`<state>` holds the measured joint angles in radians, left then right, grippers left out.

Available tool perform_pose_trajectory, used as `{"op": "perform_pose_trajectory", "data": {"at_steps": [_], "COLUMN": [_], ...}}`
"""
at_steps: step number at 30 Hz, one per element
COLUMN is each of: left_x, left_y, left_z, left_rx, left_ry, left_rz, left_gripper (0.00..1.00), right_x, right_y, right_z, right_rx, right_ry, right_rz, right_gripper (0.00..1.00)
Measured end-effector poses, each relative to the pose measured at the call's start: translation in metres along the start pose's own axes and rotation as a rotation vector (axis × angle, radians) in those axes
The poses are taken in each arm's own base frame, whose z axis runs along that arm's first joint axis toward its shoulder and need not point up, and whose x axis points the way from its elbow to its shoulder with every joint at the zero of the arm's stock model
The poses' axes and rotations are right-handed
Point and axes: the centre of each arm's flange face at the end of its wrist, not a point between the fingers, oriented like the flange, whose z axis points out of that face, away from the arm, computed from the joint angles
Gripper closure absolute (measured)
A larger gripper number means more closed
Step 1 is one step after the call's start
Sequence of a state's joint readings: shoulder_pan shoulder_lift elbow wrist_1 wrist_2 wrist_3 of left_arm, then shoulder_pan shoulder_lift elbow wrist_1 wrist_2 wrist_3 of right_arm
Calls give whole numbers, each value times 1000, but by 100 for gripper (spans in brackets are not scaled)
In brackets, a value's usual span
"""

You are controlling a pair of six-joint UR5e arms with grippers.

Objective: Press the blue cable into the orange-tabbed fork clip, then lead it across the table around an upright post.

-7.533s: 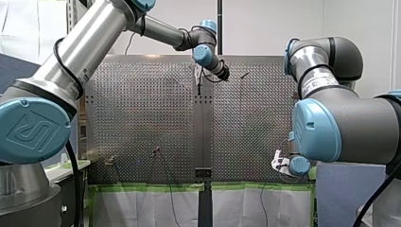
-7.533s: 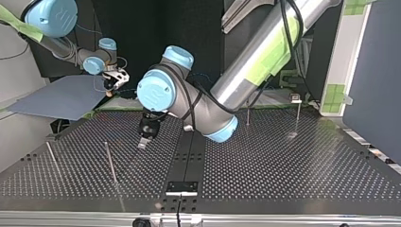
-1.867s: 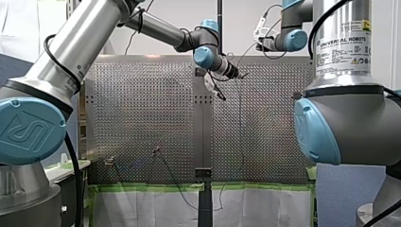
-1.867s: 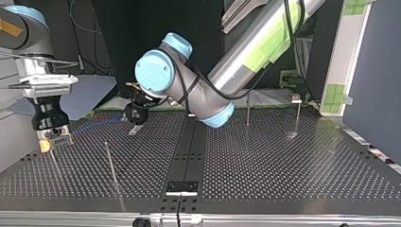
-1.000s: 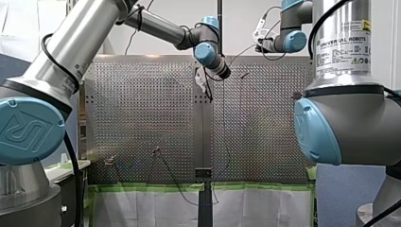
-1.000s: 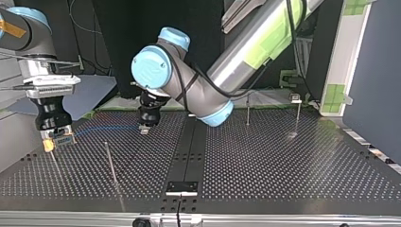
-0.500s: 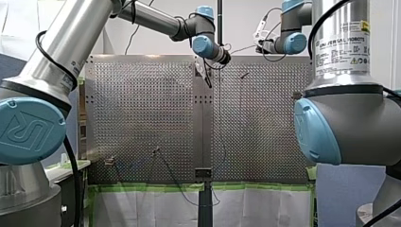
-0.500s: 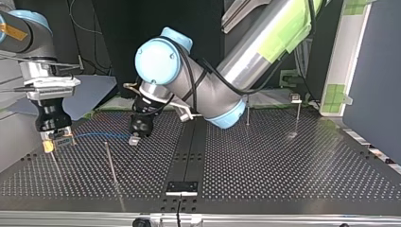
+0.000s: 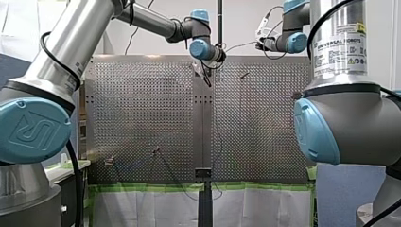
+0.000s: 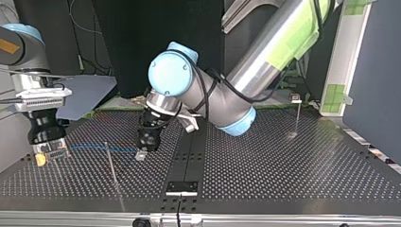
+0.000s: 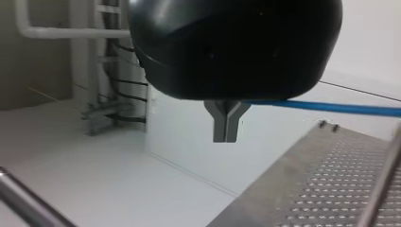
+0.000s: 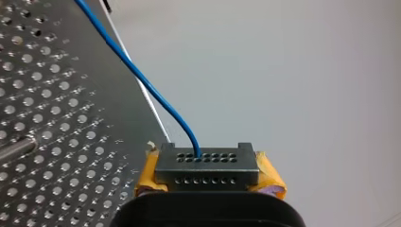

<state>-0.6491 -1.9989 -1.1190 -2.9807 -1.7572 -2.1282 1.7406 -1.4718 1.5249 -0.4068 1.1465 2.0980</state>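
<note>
A blue cable stretches level above the perforated table between my two grippers. My right gripper, at the top view's left, is shut on the dark connector block at the cable's end, with yellow pads on either side of the block. My left gripper hangs near the table's middle, its metal fingers shut, and the cable leaves them sideways. A thin upright post stands between the grippers, on the camera side of the cable. I cannot make out an orange-tabbed clip.
Another thin rod leans below my right gripper. A capped post stands at the top view's right. In the front view, slack cable hangs down the panel from my left gripper past the table's edge.
In the top view both grippers have come nearer the camera. My left gripper has carried the cable along, close to the thin post. Both grips are unchanged.
</note>
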Motion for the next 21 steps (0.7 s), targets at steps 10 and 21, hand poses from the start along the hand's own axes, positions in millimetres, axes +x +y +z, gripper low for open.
{"op": "perform_pose_trajectory", "data": {"at_steps": [10,21], "left_x": [-3,22], "left_y": [1,17], "left_z": [15,51], "left_rx": [24,-3], "left_ry": [-42,-54], "left_rz": [-37,-47], "left_gripper": [100,100], "right_x": [-16,-58], "right_y": [29,72], "right_z": [24,34], "right_rx": [-18,-65], "right_ry": [-16,-64], "right_rz": [19,41], "right_gripper": [100,100]}}
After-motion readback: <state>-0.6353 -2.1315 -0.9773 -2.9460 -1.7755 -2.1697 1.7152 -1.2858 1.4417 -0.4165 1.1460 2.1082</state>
